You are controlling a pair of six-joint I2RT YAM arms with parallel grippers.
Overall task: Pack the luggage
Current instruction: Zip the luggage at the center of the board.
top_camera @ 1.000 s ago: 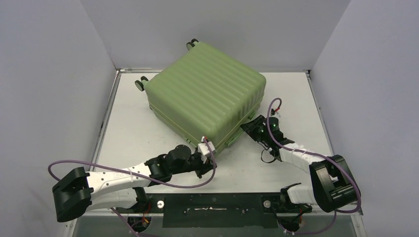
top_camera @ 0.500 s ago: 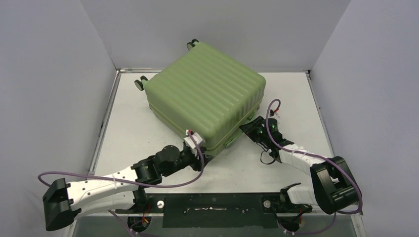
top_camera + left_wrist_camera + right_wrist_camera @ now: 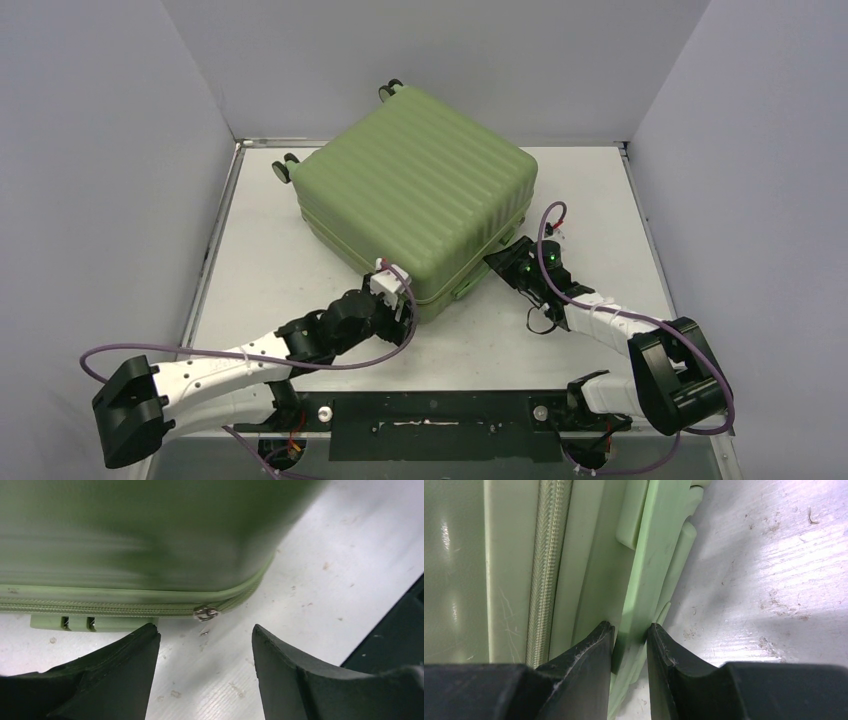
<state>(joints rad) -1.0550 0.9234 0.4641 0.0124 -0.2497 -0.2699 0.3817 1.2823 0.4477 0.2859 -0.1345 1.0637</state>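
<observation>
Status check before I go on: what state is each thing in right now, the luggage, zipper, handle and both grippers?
light-green ribbed hard-shell luggage: closed, lying flat.
small metal zipper pull: at the near corner, not gripped.
light-green plastic side handle: pinched by the right arm's fingers.
left gripper: open, lined up with the pull but short of it.
right gripper: shut on the handle.

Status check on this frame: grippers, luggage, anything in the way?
Left gripper open, lined up on zipper pull, no contact. Right gripper shut on side handle. Luggage flat on table, lid down. Nothing blocking.
</observation>
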